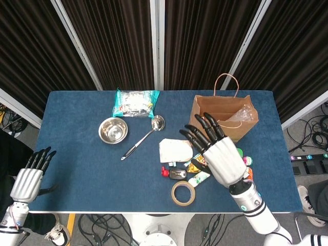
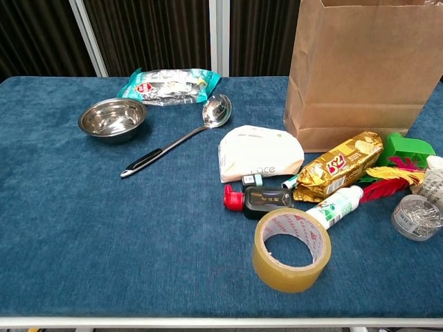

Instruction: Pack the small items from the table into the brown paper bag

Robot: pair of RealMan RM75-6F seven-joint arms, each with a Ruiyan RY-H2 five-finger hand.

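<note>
Your right hand [image 1: 220, 154] hovers with fingers spread wide, holding nothing, above the clutter of small items; the upright brown paper bag [image 1: 221, 115] stands at its 12 o'clock. Your left hand [image 1: 28, 177] is open and empty off the blue table's [image 1: 82, 164] 9 o'clock edge.

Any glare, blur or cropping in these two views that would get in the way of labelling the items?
Head view: evenly lit and sharp, but the right hand sits close to the lens, looms large and hides part of the item cluster. Chest view: sharp, soft shadows; bright glints on the steel bowl and ladle; the brown paper bag is cropped at the top, and no hand shows.
</note>
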